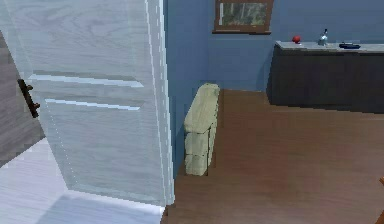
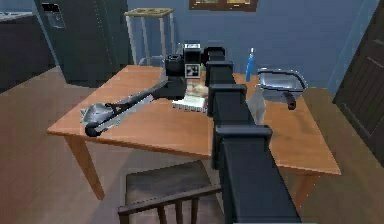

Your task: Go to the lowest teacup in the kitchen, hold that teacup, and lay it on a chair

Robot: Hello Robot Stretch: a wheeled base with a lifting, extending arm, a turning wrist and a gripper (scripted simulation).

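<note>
At the bottom of the arm side view a dark chair (image 2: 170,190) is seen, tucked in at the near edge of the table (image 2: 140,135). It is likely the easiest place for the teacup to be laid, as it is so close. The arm (image 2: 245,165) is stretched up from the bottom edge, just right of the middle, and out over the table, most likely so that things on top can be reached. At its far end the gripper (image 2: 108,114) is pointed toward the left of the frame, low over the table. How the jaws stand cannot be told. A small grey blob (image 2: 93,120) is seen on the table right at the gripper's far end, so it cannot be told whether anything is held. The blob is round, pale grey and low. It may be the teacup, but that is only a guess, since no handle or rim can be made out.

Farther back on the table, near the middle of the frame, a pale box (image 2: 192,98) is set. To its right a blue bottle (image 2: 250,62) and a clear basket (image 2: 275,85) with a dark handle are placed.

In the forward view a white door (image 1: 100,100) is seen close at the left, swung wide. Past it a low pale cabinet with drawers is set against the blue wall (image 1: 190,40). At the upper right a dark counter (image 1: 320,75) is set far off, with small things on top that are too small to be named.
</note>
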